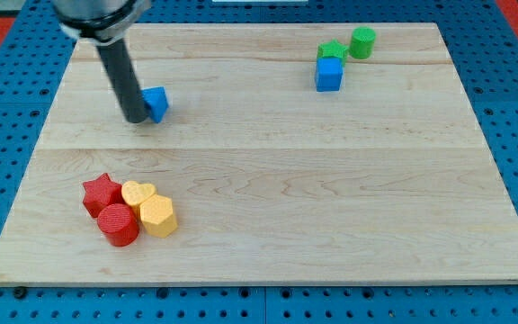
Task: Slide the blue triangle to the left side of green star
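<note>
Blue triangle (156, 103) is seen in the upper left part of the wooden board (268, 189), partly hidden on its left side by the dark rod, so its shape is only roughly made out. My tip (137, 118) is placed against the triangle's left edge, touching it or very nearly so; the exact contact cannot be told from this view. No gripper is carried by the arm, so nothing is grasped or released: only the rod's end is set on the board beside the block. Far to the view's right, near the top edge, the green star (332, 51) is found, with a green cylinder (362, 42) just beside it on its upper right and a blue cube (328, 75) touching it from below. The triangle and the star are well apart, with bare wood between them. At the view's lower left a tight cluster is formed by a red star (101, 193), a red cylinder (119, 225), a yellow heart (138, 193) and a yellow hexagon (157, 216), all touching or nearly touching one another.
</note>
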Controlling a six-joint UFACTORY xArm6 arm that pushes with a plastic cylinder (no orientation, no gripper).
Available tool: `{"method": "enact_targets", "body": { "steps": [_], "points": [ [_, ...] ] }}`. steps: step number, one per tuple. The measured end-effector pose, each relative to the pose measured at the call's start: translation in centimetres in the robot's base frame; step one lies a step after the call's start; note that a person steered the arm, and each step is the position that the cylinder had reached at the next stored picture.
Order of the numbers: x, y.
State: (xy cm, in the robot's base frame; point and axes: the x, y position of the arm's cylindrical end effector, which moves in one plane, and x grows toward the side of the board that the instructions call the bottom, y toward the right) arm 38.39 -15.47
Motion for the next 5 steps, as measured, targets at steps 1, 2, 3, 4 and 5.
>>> {"method": "enact_targets", "body": {
  "steps": [1, 2, 3, 4, 5],
  "points": [
    [-3.0, 2.7],
    [-6.0, 3.7],
    [-7.8, 4.2],
    [-9.1, 6.5],
    [-11.8, 5.7]
  ]
}}
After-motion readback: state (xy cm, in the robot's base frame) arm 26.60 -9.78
